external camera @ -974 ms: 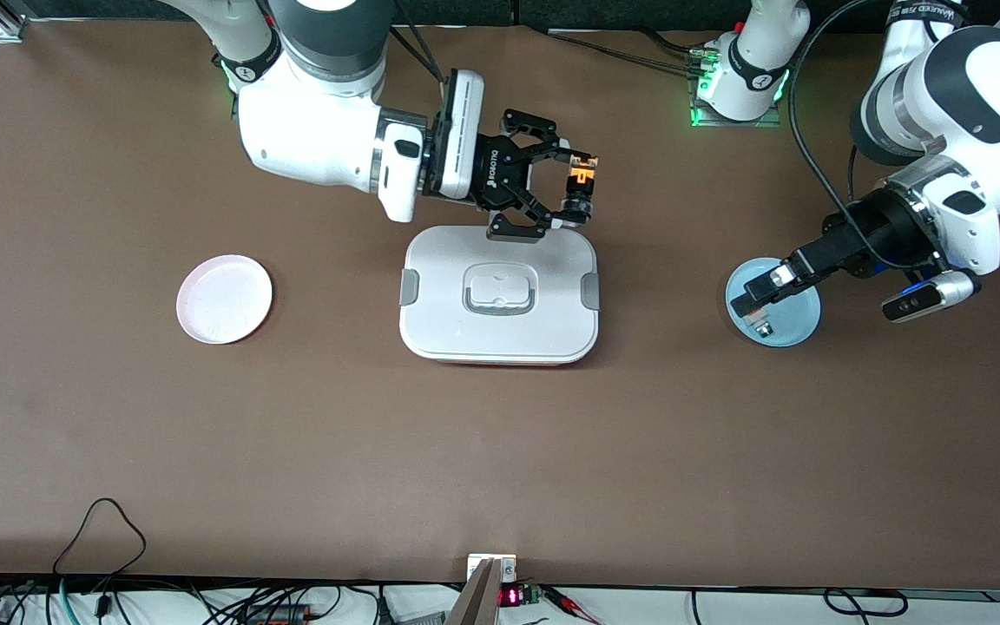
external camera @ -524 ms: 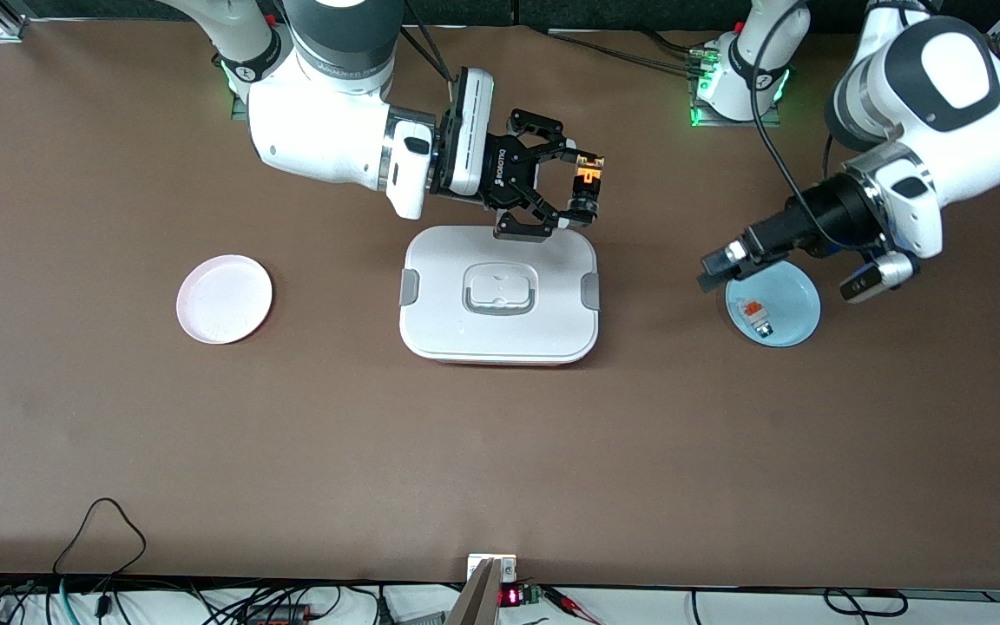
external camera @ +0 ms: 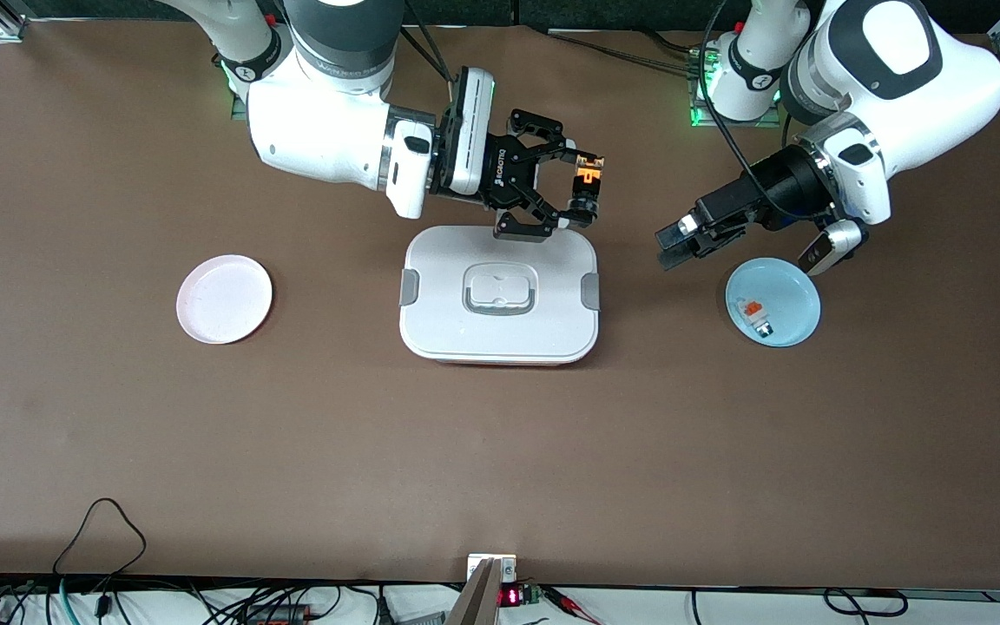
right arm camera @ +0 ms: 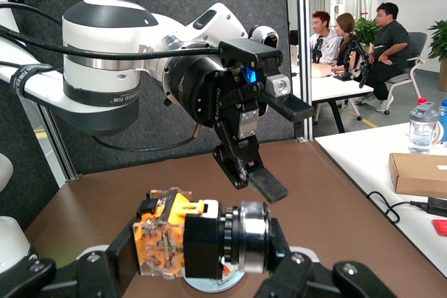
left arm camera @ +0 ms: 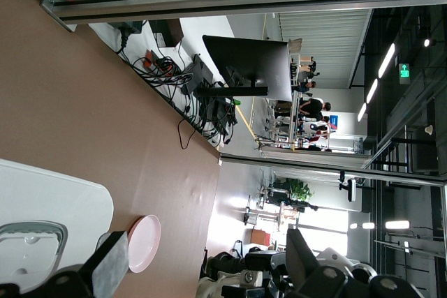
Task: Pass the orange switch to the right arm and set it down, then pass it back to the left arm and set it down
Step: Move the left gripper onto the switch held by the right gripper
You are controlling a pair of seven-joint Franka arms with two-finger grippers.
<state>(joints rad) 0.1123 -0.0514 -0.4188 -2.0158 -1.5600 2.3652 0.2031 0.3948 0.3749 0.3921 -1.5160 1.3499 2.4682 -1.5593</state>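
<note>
Orange switch (external camera: 585,180) clamped in right gripper (external camera: 573,189) over box (external camera: 500,295), left gripper (right arm camera: 269,141) spread empty in right wrist view.

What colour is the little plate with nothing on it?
Pale pink plate, clearest in the front view.

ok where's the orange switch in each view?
Front view: orange switch held in the right gripper, over the table just past the box edge nearest the robot bases.
Left wrist view: not visible.
Right wrist view: close up, held in the jaws.
Shared landmark: the left gripper, open, also in the right wrist view.
</note>
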